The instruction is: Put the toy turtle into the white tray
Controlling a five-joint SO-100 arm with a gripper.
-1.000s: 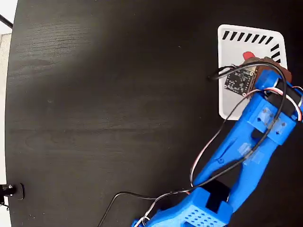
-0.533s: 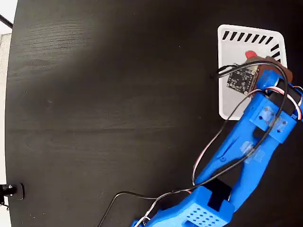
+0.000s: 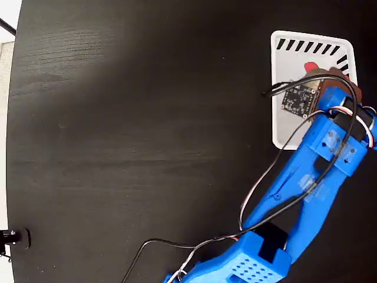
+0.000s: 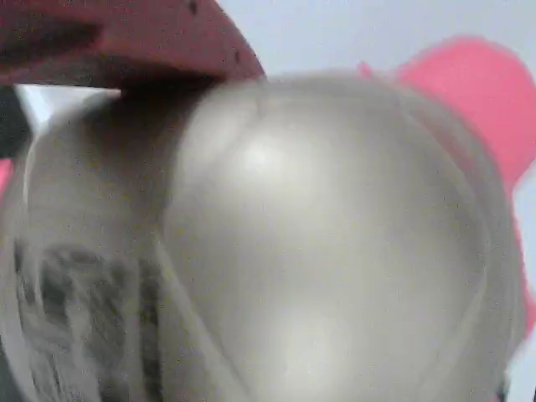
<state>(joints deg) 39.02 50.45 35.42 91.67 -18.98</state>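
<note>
change: the blue arm (image 3: 318, 171) has crept a little further up over the white tray (image 3: 283, 88) than half a second ago; more of the red head shows.
turtle: the toy turtle (image 4: 318, 243) fills the wrist view, its shell close under a dark red finger (image 4: 126, 38); from above its red part (image 3: 311, 67) and some of its olive-tan shell show, over the tray.
gripper: the gripper (image 3: 323, 79) looks clamped on the turtle.
meaning: probably release comes next.
surface: black wood-grain table (image 3: 135, 130).
room: pale strip at the left edge.
</note>
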